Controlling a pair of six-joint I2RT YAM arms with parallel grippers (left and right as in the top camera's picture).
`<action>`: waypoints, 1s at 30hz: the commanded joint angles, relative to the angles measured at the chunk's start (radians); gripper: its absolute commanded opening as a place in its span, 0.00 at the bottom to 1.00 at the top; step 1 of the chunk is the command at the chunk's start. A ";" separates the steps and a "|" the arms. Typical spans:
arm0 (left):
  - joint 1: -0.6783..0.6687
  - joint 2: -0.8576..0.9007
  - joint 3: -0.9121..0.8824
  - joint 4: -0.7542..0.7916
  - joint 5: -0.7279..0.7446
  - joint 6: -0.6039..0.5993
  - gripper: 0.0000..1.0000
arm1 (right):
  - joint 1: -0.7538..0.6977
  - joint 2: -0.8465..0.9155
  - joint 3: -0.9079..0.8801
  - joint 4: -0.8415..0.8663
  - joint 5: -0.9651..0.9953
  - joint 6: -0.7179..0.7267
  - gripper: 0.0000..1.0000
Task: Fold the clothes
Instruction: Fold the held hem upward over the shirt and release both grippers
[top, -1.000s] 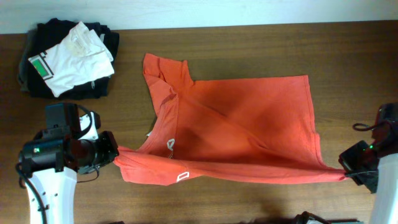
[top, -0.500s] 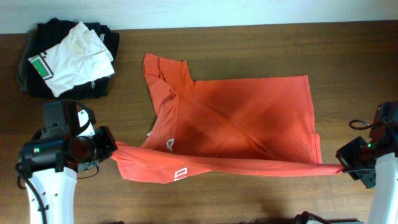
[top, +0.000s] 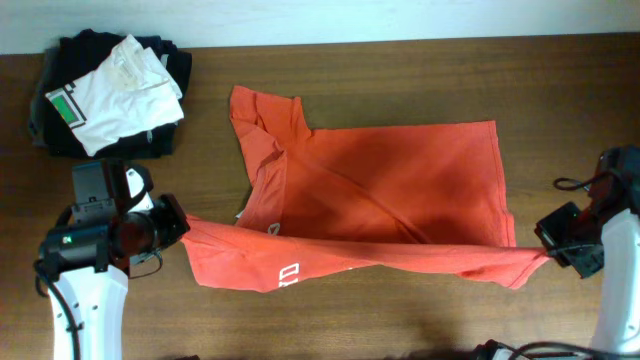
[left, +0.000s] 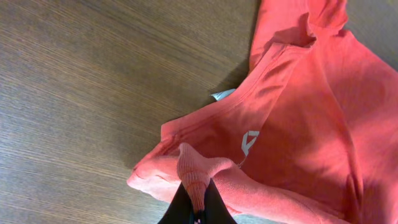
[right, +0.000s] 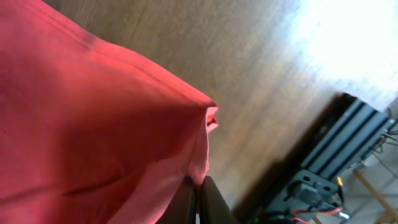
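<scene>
A dark brown wood-grain table (top: 400, 80) carries a pile of black folded garments (top: 165, 140) at its far left corner. A white garment (top: 120, 90) lies loosely folded on top of that pile, with a green patch (top: 66, 108) near its left end. A pale strip (top: 300, 18) runs beyond the table's far edge, and the right wrist view shows a black slotted metal frame (right: 348, 143) past the table's edge.
</scene>
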 joint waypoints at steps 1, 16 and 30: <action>-0.018 0.058 -0.005 0.020 -0.003 -0.018 0.01 | 0.004 0.017 -0.005 0.036 -0.018 -0.002 0.04; -0.120 0.236 -0.005 0.158 -0.079 -0.037 0.01 | 0.067 0.098 -0.005 0.213 -0.010 -0.002 0.04; -0.120 0.351 -0.005 0.335 -0.079 -0.036 0.14 | 0.067 0.198 0.002 0.231 -0.020 -0.006 0.27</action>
